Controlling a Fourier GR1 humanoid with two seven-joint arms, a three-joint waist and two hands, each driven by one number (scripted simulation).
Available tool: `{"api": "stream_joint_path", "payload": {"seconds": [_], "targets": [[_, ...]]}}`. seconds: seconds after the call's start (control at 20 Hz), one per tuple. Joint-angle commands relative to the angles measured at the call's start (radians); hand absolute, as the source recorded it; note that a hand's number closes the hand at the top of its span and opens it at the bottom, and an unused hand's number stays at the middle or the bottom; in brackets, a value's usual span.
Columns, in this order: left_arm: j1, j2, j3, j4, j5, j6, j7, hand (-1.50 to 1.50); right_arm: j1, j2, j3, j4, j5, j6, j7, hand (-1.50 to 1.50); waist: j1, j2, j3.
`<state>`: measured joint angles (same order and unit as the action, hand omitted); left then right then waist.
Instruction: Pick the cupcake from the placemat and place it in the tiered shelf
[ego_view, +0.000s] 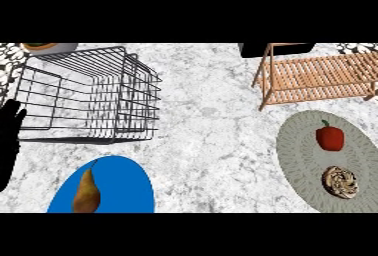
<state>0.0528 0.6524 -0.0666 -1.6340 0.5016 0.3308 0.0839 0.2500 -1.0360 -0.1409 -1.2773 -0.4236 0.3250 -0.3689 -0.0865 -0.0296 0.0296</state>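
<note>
Left hand (10, 131) is parked at the far left edge of the frame, about mid-height, black fingers pointing up and relaxed, holding nothing. It sits just beside the lower left corner of the wire basket, and I can't tell whether it actually touches the wire. Right hand doesn't show anywhere.

Nearest stuff first: bottom left has a blue plate (125, 187) with a brown pear (87, 191) lying on it, stem pointing toward the top of the frame. The plate gets cut off by the lower edge.

Bottom right is the grey oval placemat (299, 165), running off the right side. The cupcake (340, 182) sits on its lower part, seen from above, so it's basically a round brown-and-cream swirl. Just above it on the same mat, apart from it, is a red bell pepper (330, 137) with a little stem.

Middle of the frame is plain marble counter (210, 130).

Further back, upper left, the black wire basket (92, 95) is tilted a bit in this angle. Upper right is the wooden tiered shelf (317, 77) with slatted boards, well apart from the cupcake, with the pepper between them-ish. Top left corner has a grey pot (50, 47), cropped, and a dark block (255, 49) sits behind the shelf.
</note>
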Motion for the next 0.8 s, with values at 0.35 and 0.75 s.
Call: {"api": "stream_joint_path", "payload": {"seconds": [0.35, 0.75], "targets": [[0.075, -0.11, -0.137, 0.085, 0.016, -0.041, 0.096, 0.0, 0.045, -0.071, 0.017, -0.147, 0.047, -0.091, 0.216, -1.5, 0.006, 0.041, -0.039], [0.097, -0.108, -0.137, 0.04, 0.012, -0.056, 0.136, 0.0, 0.043, -0.082, 0.084, -0.28, 0.108, -0.21, 0.471, -1.5, 0.037, 0.039, -0.036]]}}
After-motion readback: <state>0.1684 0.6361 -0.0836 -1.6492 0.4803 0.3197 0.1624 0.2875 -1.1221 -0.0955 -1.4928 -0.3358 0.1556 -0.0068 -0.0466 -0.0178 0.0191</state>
